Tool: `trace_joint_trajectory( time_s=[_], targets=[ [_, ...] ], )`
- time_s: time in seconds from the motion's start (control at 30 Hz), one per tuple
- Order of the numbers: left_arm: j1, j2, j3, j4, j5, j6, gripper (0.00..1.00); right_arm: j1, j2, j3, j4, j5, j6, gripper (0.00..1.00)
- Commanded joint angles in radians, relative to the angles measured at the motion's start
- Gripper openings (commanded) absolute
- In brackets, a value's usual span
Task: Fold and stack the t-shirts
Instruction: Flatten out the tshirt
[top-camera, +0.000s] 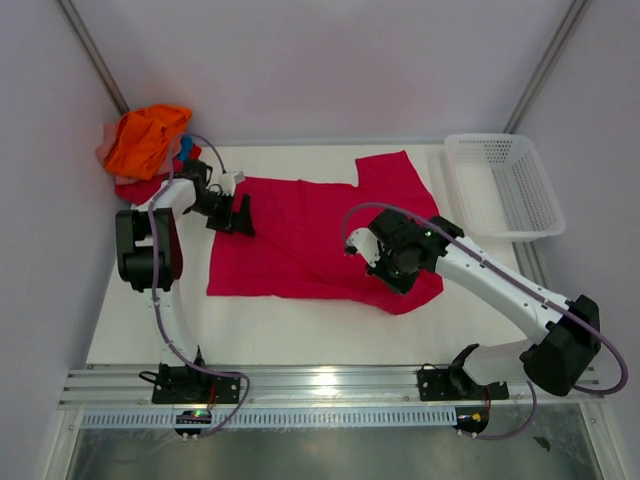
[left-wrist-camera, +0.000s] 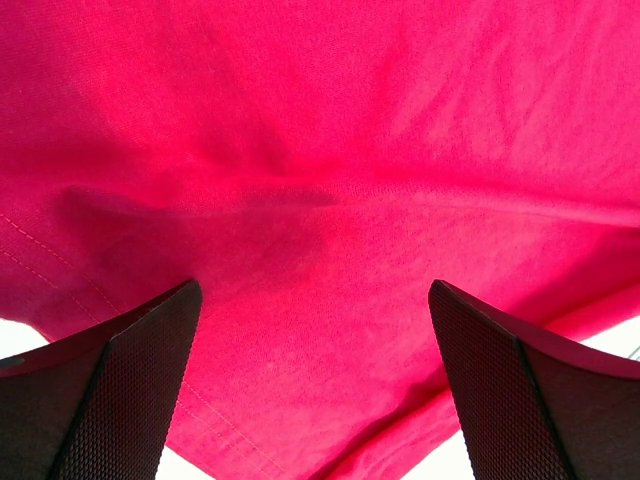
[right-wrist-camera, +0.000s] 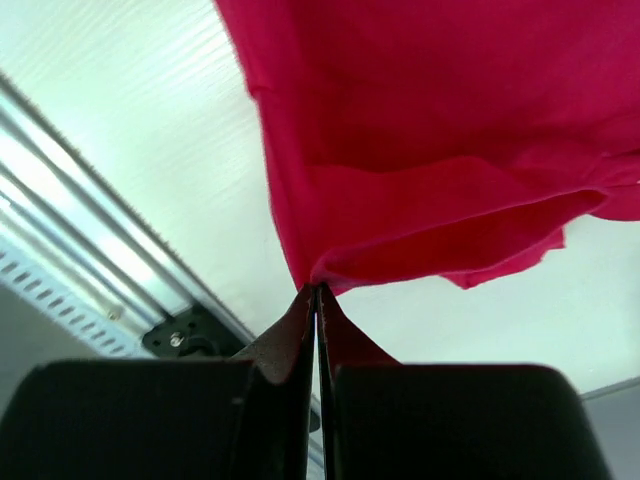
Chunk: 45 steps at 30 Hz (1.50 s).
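Note:
A crimson t-shirt (top-camera: 300, 235) lies spread on the white table, one sleeve pointing to the far right. My left gripper (top-camera: 238, 216) hovers over its left edge. In the left wrist view that gripper (left-wrist-camera: 312, 292) is open, with the crimson cloth (left-wrist-camera: 330, 150) lying under and between the two black fingers (left-wrist-camera: 130, 380). My right gripper (top-camera: 383, 268) is at the shirt's near right part. In the right wrist view it (right-wrist-camera: 316, 290) is shut on a pinched edge of the cloth (right-wrist-camera: 420, 150), which hangs raised off the table. More t-shirts, an orange one (top-camera: 148, 140) on top, are piled at the far left corner.
A white mesh basket (top-camera: 505, 190) stands at the far right of the table. A metal rail (top-camera: 320, 385) runs along the near edge, with both arm bases on it. Side walls close in the table on the left and right.

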Motion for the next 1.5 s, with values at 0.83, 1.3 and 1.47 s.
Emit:
trace_joint_trajectory(
  time_s=[0.83, 1.3, 1.47],
  targets=[
    [-0.024, 0.040, 0.079, -0.048, -0.064, -0.027, 0.99, 0.061, 0.220, -0.035, 0.286, 0.118, -0.104, 0.74],
    [-0.024, 0.049, 0.086, -0.054, -0.130, -0.011, 0.99, 0.050, 0.514, 0.054, 0.360, 0.153, -0.085, 0.74],
    [-0.024, 0.059, 0.082, -0.049, -0.162, -0.005, 0.99, 0.050, 0.438, 0.026, 0.273, 0.092, -0.105, 0.74]
  ],
)
